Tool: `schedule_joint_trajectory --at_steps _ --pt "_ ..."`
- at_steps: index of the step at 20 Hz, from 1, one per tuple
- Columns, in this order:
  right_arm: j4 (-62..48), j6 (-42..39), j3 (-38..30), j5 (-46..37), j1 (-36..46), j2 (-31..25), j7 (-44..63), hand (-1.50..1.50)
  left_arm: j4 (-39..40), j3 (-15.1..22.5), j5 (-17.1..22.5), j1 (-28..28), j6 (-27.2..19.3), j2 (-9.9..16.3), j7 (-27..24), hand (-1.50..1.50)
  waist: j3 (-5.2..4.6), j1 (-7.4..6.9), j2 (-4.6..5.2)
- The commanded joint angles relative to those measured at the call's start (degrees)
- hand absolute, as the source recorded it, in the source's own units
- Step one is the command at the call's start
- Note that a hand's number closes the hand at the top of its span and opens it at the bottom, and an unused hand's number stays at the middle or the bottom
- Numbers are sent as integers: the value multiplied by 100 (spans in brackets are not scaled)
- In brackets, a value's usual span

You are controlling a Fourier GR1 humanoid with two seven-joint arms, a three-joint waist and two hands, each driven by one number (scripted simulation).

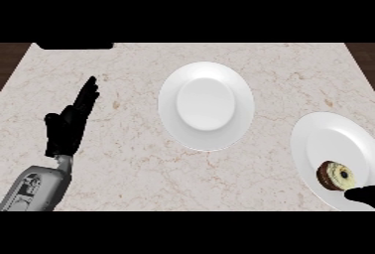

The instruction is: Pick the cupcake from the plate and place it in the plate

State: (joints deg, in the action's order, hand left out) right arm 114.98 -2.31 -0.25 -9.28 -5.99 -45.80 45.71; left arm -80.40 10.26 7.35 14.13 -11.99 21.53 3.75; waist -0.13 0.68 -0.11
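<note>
Currently two white plates sit on the marble counter (132, 163). Centre plate (206, 105): bare, nothing on it, standing well apart from the other. Right-hand plate (322, 134): cut off by the view's right edge, carries the cupcake (335, 175) on its lower part, near the rim closest to the robot. Cupcake shows a dark wrapper edge and pale top, tilted toward the view.

Judgement: the bare centre plate is the likely destination, left free to receive the cupcake; the cupcake's spot at the near right puts it within easy reach of the right arm.

Right robot hand (363, 194): only a dark tip enters at the lower right corner, just beside the cupcake, overlapping the plate's lower rim. Whether it touches the cupcake, cannot tell; how far it is spread or closed, cannot tell either, too little of it shows.

Left robot hand (67, 126): at the view's left, released, fingers straight and pointing up the counter, holding nothing, touching nothing visible. Resting, well away from both plates.

Pick not yet made, by the look of it: cupcake sits on its plate.
</note>
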Motion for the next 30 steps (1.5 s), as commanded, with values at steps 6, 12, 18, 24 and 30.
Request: schedule_joint_trajectory --at_steps 6,12,18,24,30 --pt "-322 -1047 57 500 555 83 1155 -150 -326 -159 -220 148 68 -40 350 0 13 -108 15" --pt "-617 -1366 -10 84 416 507 681 -150 382 -263 -448 380 139 -540 -2 0 13 -54 18" --pt "-1250 -1949 67 65 534 518 619 -150 340 -414 -420 230 461 -461 -75 0 12 -57 15" --pt "-1679 -2197 2 -439 589 937 288 -150 -43 -587 -643 -38 564 -512 -39 0 13 -64 8" --pt "-2359 -2284 -238 -882 572 1202 -365 -150 248 -680 -934 262 460 -827 141 0 13 -53 10"
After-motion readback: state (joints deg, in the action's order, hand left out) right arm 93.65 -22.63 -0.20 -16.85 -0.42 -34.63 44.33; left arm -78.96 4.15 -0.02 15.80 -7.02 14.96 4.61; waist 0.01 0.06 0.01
